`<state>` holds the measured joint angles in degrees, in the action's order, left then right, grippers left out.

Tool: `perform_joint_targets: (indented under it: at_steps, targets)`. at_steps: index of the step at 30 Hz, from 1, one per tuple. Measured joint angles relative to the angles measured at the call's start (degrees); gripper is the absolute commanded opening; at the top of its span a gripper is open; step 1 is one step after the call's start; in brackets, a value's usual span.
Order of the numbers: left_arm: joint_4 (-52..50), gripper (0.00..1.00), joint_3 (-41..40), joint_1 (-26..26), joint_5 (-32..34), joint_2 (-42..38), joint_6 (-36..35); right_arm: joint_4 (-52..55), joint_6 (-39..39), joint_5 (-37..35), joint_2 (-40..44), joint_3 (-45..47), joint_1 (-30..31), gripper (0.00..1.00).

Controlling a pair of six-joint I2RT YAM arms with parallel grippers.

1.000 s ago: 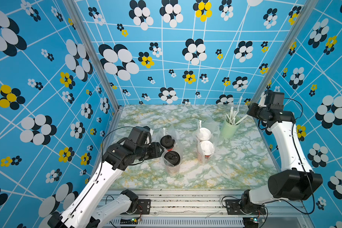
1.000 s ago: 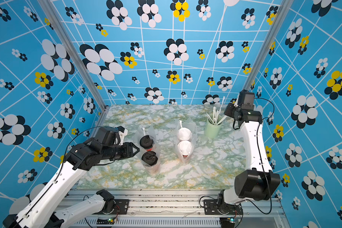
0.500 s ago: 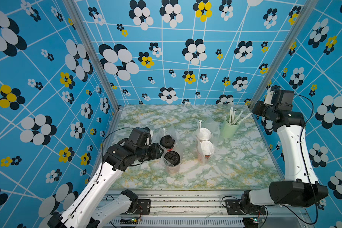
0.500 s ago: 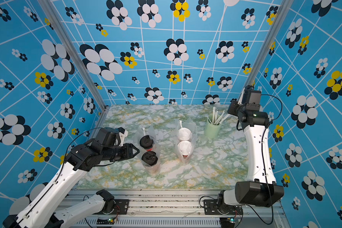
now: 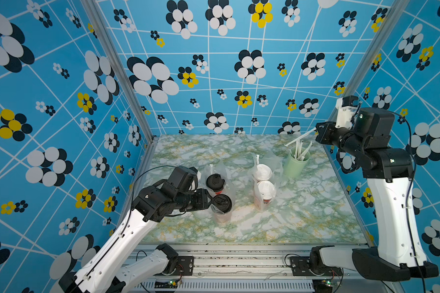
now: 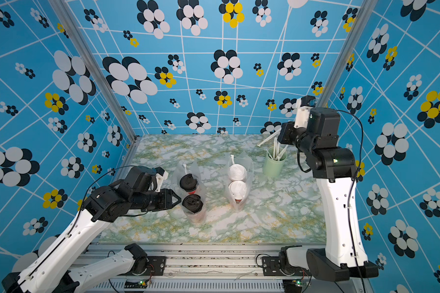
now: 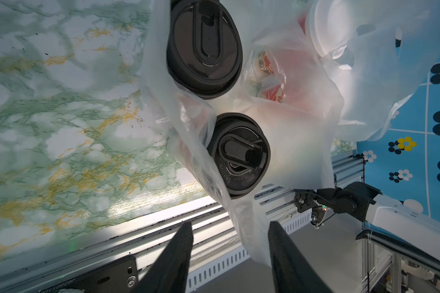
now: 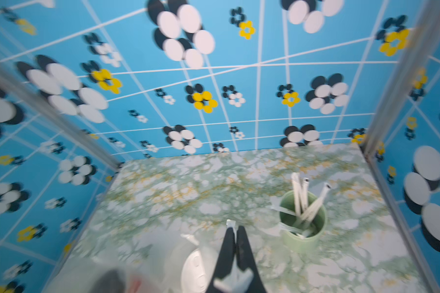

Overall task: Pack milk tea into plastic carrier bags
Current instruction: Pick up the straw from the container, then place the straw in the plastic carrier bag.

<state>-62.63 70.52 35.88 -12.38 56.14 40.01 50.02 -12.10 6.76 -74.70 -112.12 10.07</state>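
Two black-lidded milk tea cups (image 5: 215,181) (image 5: 222,203) stand inside one plastic carrier bag (image 5: 228,172). Two white-lidded ones (image 5: 262,172) (image 5: 266,189) stand in a second bag (image 5: 276,165). My left gripper (image 5: 208,200) is level with the nearer black lid (image 7: 239,154). Its jaws are open, and the bag's handle strip (image 7: 252,236) hangs between them, against one finger. My right gripper (image 5: 317,132) hovers above the green cup, shut on a white wrapped straw (image 5: 300,138) (image 8: 230,223).
A pale green cup (image 5: 296,163) (image 8: 302,228) holding several wrapped straws stands at the back right of the marble table (image 5: 302,220). A straw pokes up from each bag. Blue patterned walls enclose the left, back and right sides. An aluminium rail (image 5: 239,256) runs along the front.
The right wrist has risen well above the straw cup, still holding the straw. The left jaws have narrowed slightly around the bag's handle strip. Cups and bags stay put.
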Motion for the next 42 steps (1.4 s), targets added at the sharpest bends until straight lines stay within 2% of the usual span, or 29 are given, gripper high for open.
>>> perform_joint_targets:
  at_steps: [1, 4, 9, 12, 16, 28, 42]
  targets:
    - [-0.2, 0.38, 0.0, 0.7, 0.0, 0.0, 0.3, 0.6, -0.3, 1.3, 0.4, -1.0, 2.5, 0.00]
    - [-0.3, 0.28, 0.0, 2.3, 0.0, 0.1, 1.0, 2.2, -0.9, 3.1, 0.5, -3.7, 10.1, 0.00]
    - [-0.6, 0.10, 0.0, 4.0, 0.1, 0.1, 1.7, 5.4, -1.0, 3.4, -2.7, -6.9, 26.7, 0.00]
    - [-0.7, 0.05, 0.0, 4.6, 0.0, 0.1, 2.1, 7.3, -1.0, 2.5, -6.0, -7.4, 34.2, 0.00]
    - [-1.2, 0.01, 0.0, 5.1, 0.0, 0.1, 2.1, 9.2, -1.0, 1.5, -10.5, -7.4, 40.6, 0.00]
    - [-1.7, 0.00, -0.5, 5.2, -1.2, -1.8, 2.3, 12.8, -0.6, 2.8, -17.1, -6.7, 47.9, 0.00]
    - [-1.2, 0.00, -3.0, 5.5, -2.9, -2.5, 2.5, 13.7, 0.7, -1.5, -19.1, -5.7, 49.4, 0.00]
